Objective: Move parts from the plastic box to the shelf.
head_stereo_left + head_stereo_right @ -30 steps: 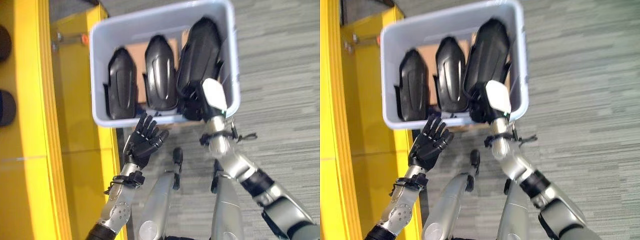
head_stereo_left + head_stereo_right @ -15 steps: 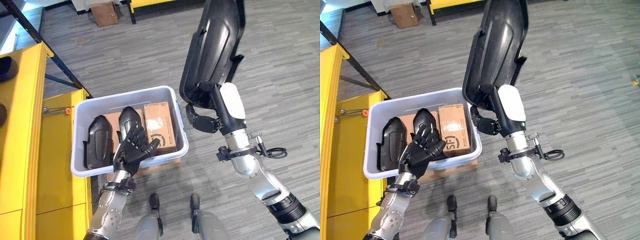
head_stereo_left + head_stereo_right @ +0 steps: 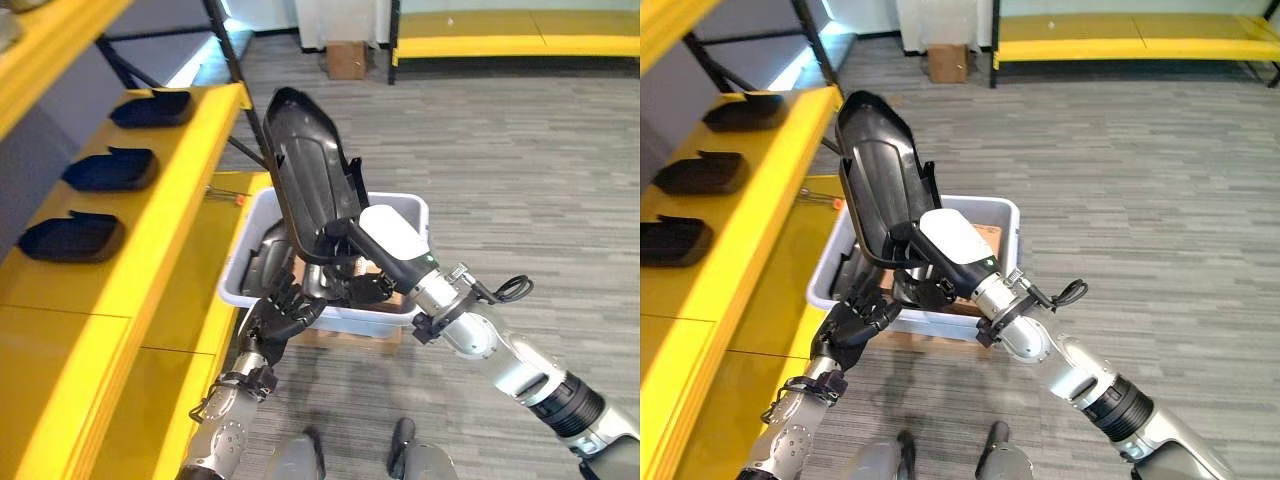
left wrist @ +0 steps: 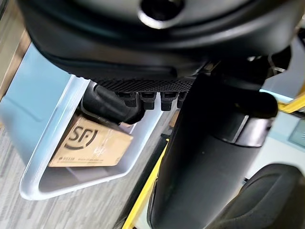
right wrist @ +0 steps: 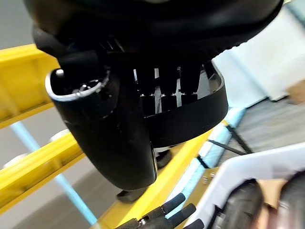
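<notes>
Holding one black part (image 3: 310,175) upright at frame centre, above the plastic box (image 3: 405,212), we are clamping our right hand (image 3: 385,240) round its lower end. Our left hand (image 3: 278,312), fingers loosely spread and empty, is hovering at the box's near rim. Three parts (image 3: 72,238) are lying on the yellow shelf (image 3: 150,250), upper left.

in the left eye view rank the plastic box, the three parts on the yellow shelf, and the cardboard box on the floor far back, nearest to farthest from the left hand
1. Plastic box, just past the left hand.
2. Shelf parts, up on the robot's left.
3. Cardboard box, far back on the floor.
</notes>
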Available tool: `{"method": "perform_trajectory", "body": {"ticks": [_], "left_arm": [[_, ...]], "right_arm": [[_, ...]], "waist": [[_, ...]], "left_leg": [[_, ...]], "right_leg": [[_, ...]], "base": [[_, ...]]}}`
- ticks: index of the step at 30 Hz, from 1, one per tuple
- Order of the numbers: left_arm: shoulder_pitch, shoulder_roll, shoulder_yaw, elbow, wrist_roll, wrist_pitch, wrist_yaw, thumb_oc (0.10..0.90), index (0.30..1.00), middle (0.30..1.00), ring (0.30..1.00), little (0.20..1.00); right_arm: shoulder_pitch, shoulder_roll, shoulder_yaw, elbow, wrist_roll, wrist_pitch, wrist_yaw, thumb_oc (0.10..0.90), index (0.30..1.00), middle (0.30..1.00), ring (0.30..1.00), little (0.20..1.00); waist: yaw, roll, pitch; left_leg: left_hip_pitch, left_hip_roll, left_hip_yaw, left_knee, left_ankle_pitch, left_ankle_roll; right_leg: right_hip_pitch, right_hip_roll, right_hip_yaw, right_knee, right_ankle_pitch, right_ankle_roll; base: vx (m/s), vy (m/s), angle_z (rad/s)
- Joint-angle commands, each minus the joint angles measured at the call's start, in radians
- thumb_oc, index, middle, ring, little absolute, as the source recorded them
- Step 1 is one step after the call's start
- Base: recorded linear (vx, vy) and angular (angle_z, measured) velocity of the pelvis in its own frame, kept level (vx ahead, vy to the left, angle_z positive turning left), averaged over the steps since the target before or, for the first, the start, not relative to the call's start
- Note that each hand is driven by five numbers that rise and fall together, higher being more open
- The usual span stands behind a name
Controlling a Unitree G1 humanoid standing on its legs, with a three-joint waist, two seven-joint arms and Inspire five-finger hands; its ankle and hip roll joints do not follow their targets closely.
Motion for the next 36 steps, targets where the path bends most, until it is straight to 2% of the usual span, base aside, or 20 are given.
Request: {"method": "perform_trajectory", "body": {"ticks": [1, 2, 6, 7, 9, 10, 11, 12, 15, 17, 18, 20, 24, 27, 29, 31, 33, 34, 35, 36], "left_arm": [[-0.038, 0.054, -0.003, -0.073, 0.031, -0.046, -0.024, 0.9, 1.0, 1.0, 1.0, 1.0], [-0.037, 0.057, -0.009, -0.068, 0.037, -0.036, -0.035, 0.9, 1.0, 1.0, 1.0, 1.0], [-0.037, 0.057, -0.009, -0.068, 0.037, -0.036, -0.034, 0.9, 1.0, 1.0, 1.0, 1.0], [-0.03, 0.078, -0.022, -0.078, 0.068, -0.008, -0.082, 0.9, 1.0, 1.0, 1.0, 1.0], [-0.047, 0.08, -0.046, -0.071, 0.073, 0.003, -0.118, 0.9, 1.0, 1.0, 1.0, 1.0], [-0.058, 0.079, -0.059, -0.063, 0.079, 0.012, -0.139, 0.9, 1.0, 1.0, 1.0, 1.0], [-0.07, 0.078, -0.082, -0.053, 0.075, 0.005, -0.14, 0.9, 1.0, 1.0, 1.0, 1.0], [-0.072, 0.078, -0.086, -0.052, 0.074, 0.001, -0.136, 0.9, 1.0, 1.0, 1.0, 1.0], [-0.068, 0.083, -0.085, -0.086, 0.066, 0.003, -0.099, 0.9, 1.0, 1.0, 1.0, 1.0], [-0.054, 0.08, -0.077, -0.108, 0.061, 0.002, -0.098, 0.9, 1.0, 1.0, 1.0, 1.0], [-0.031, 0.067, -0.079, -0.129, 0.071, -0.004, -0.102, 0.9, 1.0, 1.0, 1.0, 1.0], [-0.015, 0.06, -0.084, -0.139, 0.085, -0.012, -0.116, 0.9, 1.0, 1.0, 1.0, 1.0], [-0.003, 0.062, -0.057, -0.143, 0.066, -0.027, -0.119, 0.9, 1.0, 1.0, 1.0, 1.0], [-0.019, 0.065, -0.069, -0.132, 0.078, -0.026, -0.143, 0.9, 1.0, 1.0, 1.0, 1.0], [-0.04, 0.063, -0.079, -0.122, 0.063, -0.015, -0.149, 0.9, 1.0, 1.0, 1.0, 1.0], [-0.051, 0.06, -0.081, -0.118, 0.054, -0.013, -0.143, 0.9, 1.0, 1.0, 1.0, 1.0], [-0.048, 0.052, -0.072, -0.117, 0.043, -0.006, -0.138, 0.9, 1.0, 1.0, 1.0, 1.0], [-0.029, 0.046, -0.058, -0.13, 0.039, 0.01, -0.145, 0.9, 1.0, 1.0, 1.0, 1.0], [-0.023, 0.046, -0.058, -0.135, 0.036, 0.014, -0.149, 0.9, 1.0, 1.0, 1.0, 1.0], [-0.016, 0.039, -0.058, -0.137, 0.036, 0.024, -0.166, 0.9, 1.0, 1.0, 1.0, 1.0]], "right_arm": [[-0.129, 0.122, -0.046, -0.022, 0.049, -0.146, -0.056, 0.4, 0.3, 0.3, 0.3, 0.3], [-0.12, 0.131, -0.053, -0.024, 0.06, -0.15, -0.06, 0.4, 0.3, 0.3, 0.3, 0.3], [-0.12, 0.131, -0.053, -0.024, 0.06, -0.151, -0.06, 0.4, 0.3, 0.3, 0.3, 0.3], [-0.067, 0.158, -0.076, -0.047, 0.039, -0.138, -0.057, 0.4, 0.3, 0.3, 0.3, 0.3], [-0.038, 0.174, -0.086, -0.06, -0.004, -0.106, -0.072, 0.4, 0.3, 0.3, 0.3, 0.3], [-0.029, 0.181, -0.09, -0.063, -0.027, -0.086, -0.087, 0.4, 0.3, 0.3, 0.3, 0.3], [-0.018, 0.187, -0.087, -0.066, -0.039, -0.072, -0.102, 0.4, 0.3, 0.3, 0.3, 0.3], [-0.017, 0.187, -0.086, -0.069, -0.04, -0.07, -0.104, 0.4, 0.3, 0.3, 0.3, 0.3], [-0.015, 0.173, -0.068, -0.087, -0.022, -0.086, -0.093, 0.4, 0.3, 0.3, 0.3, 0.3], [-0.01, 0.168, -0.057, -0.096, -0.025, -0.087, -0.083, 0.4, 0.3, 0.3, 0.3, 0.3], [-0.002, 0.17, -0.044, -0.106, -0.045, -0.082, -0.08, 0.4, 0.3, 0.3, 0.3, 0.3], [0.009, 0.169, -0.042, -0.114, -0.059, -0.076, -0.071, 0.4, 0.3, 0.3, 0.3, 0.3], [0.002, 0.147, -0.034, -0.063, -0.036, -0.131, -0.083, 0.4, 0.3, 0.3, 0.3, 0.3], [0.008, 0.147, -0.035, -0.032, -0.061, -0.141, -0.105, 0.4, 0.3, 0.3, 0.3, 0.3], [0.01, 0.142, -0.044, -0.022, -0.072, -0.129, -0.099, 0.4, 0.3, 0.3, 0.3, 0.3], [0.006, 0.143, -0.039, -0.012, -0.07, -0.125, -0.087, 0.4, 0.3, 0.3, 0.3, 0.3], [-0.003, 0.141, -0.032, 0.0, -0.054, -0.128, -0.065, 0.4, 0.3, 0.3, 0.3, 0.3], [-0.004, 0.131, -0.034, -0.013, -0.042, -0.114, -0.055, 0.4, 0.3, 0.3, 0.3, 0.3], [-0.002, 0.128, -0.035, -0.018, -0.042, -0.107, -0.057, 0.4, 0.3, 0.3, 0.3, 0.3], [0.002, 0.126, -0.038, -0.024, -0.05, -0.088, -0.076, 0.4, 0.3, 0.3, 0.3, 0.3]], "waist": [[0.021, -0.022, -0.143], [0.032, -0.022, -0.154], [0.032, -0.022, -0.154], [0.072, -0.021, -0.171], [0.068, -0.022, -0.177], [0.062, -0.023, -0.179], [0.051, -0.026, -0.178], [0.05, -0.028, -0.178], [0.055, -0.048, -0.173], [0.062, -0.057, -0.171], [0.061, -0.066, -0.167], [0.05, -0.07, -0.167], [0.067, -0.074, -0.167], [0.055, -0.081, -0.146], [0.037, -0.086, -0.139], [0.033, -0.086, -0.137], [0.038, -0.084, -0.135], [0.037, -0.077, -0.139], [0.036, -0.074, -0.14], [0.033, -0.066, -0.138]], "left_leg": [[0.051, -0.033, 0.021, -0.203, -0.008, 0.072], [0.072, -0.048, 0.028, -0.253, -0.012, 0.068], [0.072, -0.049, 0.027, -0.254, -0.012, 0.068], [0.066, -0.105, -0.061, -0.336, -0.001, 0.088], [0.05, -0.134, -0.144, -0.356, 0.008, 0.111], [0.039, -0.146, -0.179, -0.356, 0.013, 0.122], [0.031, -0.165, -0.22, -0.356, 0.017, 0.139], [0.029, -0.17, -0.226, -0.356, 0.018, 0.143], [0.022, -0.214, -0.261, -0.351, 0.021, 0.169], [0.021, -0.234, -0.28, -0.35, 0.023, 0.175], [0.026, -0.261, -0.306, -0.348, 0.025, 0.183], [0.018, -0.281, -0.338, -0.34, 0.022, 0.193], [0.003, -0.292, -0.33, -0.3, 0.007, 0.194], [-0.031, -0.266, -0.204, -0.169, -0.035, 0.175], [-0.051, -0.225, -0.123, -0.117, -0.054, 0.161], [-0.057, -0.203, -0.116, -0.111, -0.049, 0.151], [-0.061, -0.167, -0.138, -0.128, -0.015, 0.125], [-0.042, -0.102, -0.145, -0.2, 0.045, 0.088], [-0.039, -0.075, -0.145, -0.226, 0.073, 0.076], [-0.054, -0.019, -0.136, -0.245, 0.155, 0.044]], "right_leg": [[0.068, 0.055, 0.106, -0.139, -0.006, 0.052], [0.083, 0.033, 0.079, -0.183, 0.036, 0.082], [0.085, 0.033, 0.078, -0.185, 0.036, 0.083], [0.095, -0.027, 0.117, -0.284, 0.162, 0.146], [0.081, -0.018, 0.198, -0.267, 0.161, 0.145], [0.067, 0.002, 0.25, -0.235, 0.148, 0.136], [0.052, 0.06, 0.318, -0.168, 0.104, 0.122], [0.048, 0.078, 0.326, -0.15, 0.085, 0.118], [0.042, 0.219, 0.341, -0.083, -0.02, 0.069], [0.052, 0.268, 0.349, -0.103, -0.036, 0.043], [0.056, 0.319, 0.391, -0.147, -0.02, 0.026], [0.059, 0.342, 0.45, -0.165, -0.011, 0.017], [0.085, 0.32, 0.415, -0.193, -0.01, 0.012], [0.112, 0.283, 0.347, -0.195, -0.02, 0.007], [0.106, 0.256, 0.297, -0.184, -0.018, 0.007], [0.106, 0.247, 0.284, -0.179, -0.018, 0.004], [0.12, 0.238, 0.284, -0.185, -0.021, 0.001], [0.132, 0.228, 0.279, -0.185, -0.034, 0.001], [0.136, 0.225, 0.277, -0.185, -0.038, 0.001], [0.147, 0.224, 0.272, -0.186, -0.049, -0.003]], "base": [[-0.23, 0.522, 0.73], [-0.16, 0.368, 0.72], [-0.06, 0.191, 0.66], [-0.19, 0.692, 0.11], [-0.12, 0.558, 1.14], [0.02, 0.32, 2.45], [0.03, 0.241, 2.65], [0.04, 0.204, 1.63], [0.09, 0.107, 1.39], [0.12, 0.023, 0.43], [0.11, -0.001, 0.41], [0.11, -0.036, 0.42], [0.13, -0.087, 0.44], [0.06, -0.023, 0.38], [-0.01, 0.054, 0.75], [0.03, 0.068, 1.21], [0.09, 0.171, 0.72], [0.11, 0.264, 0.03], [0.09, 0.306, -0.03], [0.04, 0.199, -0.11]]}}
